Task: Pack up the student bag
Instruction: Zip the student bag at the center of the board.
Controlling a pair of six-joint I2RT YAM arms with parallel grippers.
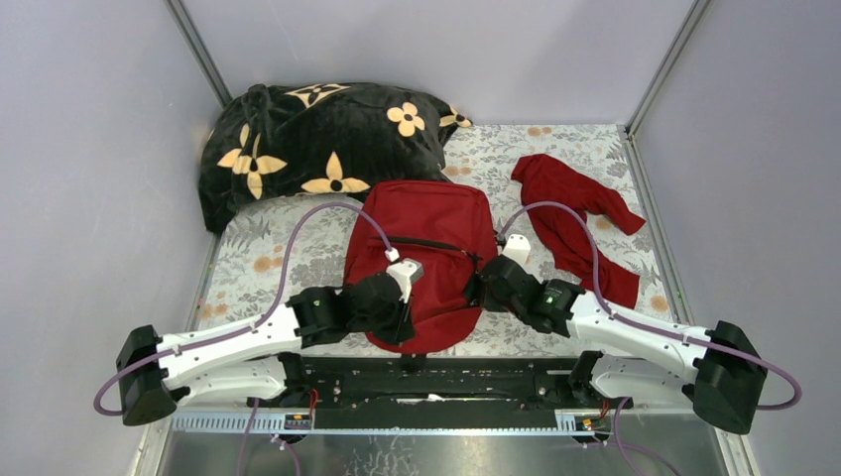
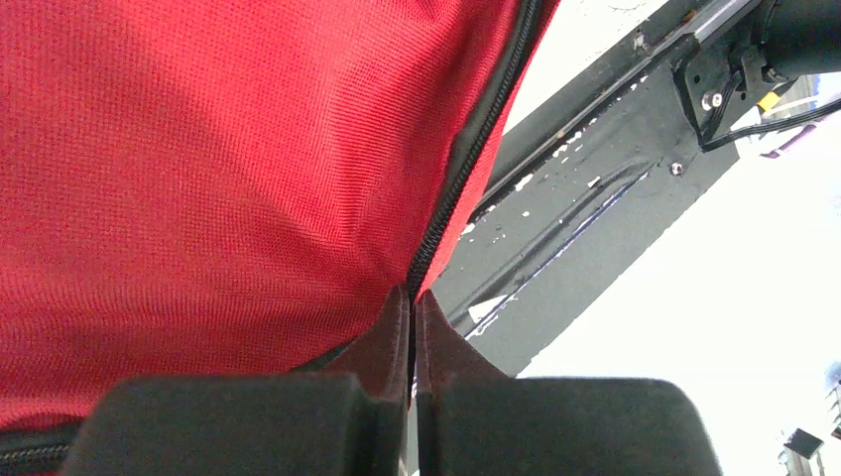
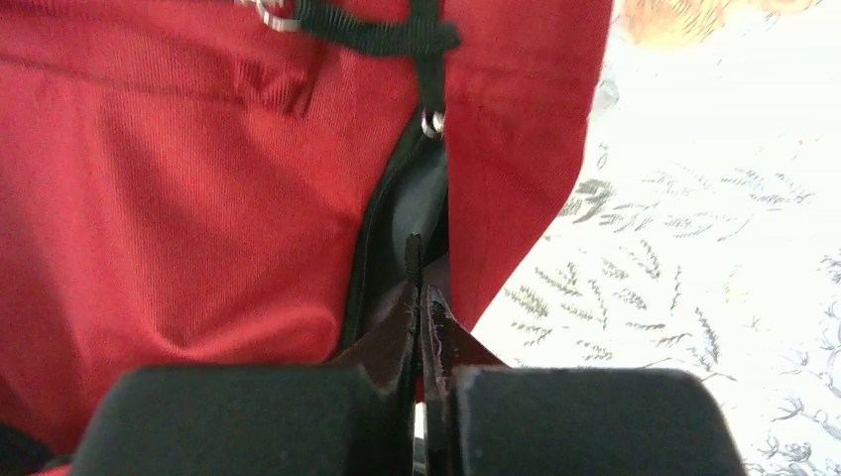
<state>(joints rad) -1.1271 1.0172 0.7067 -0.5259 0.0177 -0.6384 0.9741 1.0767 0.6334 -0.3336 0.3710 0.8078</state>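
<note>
Student bag (image 1: 426,248), centre of frame: dark red weave, black zipper lines (image 2: 466,169), black webbing strap (image 3: 382,38).
Blanket (image 1: 317,139), upper left: black plush, pale-orange four-petal flowers.
Garment (image 1: 575,223), upper right: plain red.
Table cover (image 1: 248,258): white, grey leaf print, scattered orange blossoms.
Cables (image 1: 335,205): purple.
Left arm (image 1: 228,347), right arm (image 1: 635,327): white shells, black joints.

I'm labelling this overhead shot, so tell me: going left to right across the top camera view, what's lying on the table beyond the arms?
black flowered blanket → student bag → red garment
</note>
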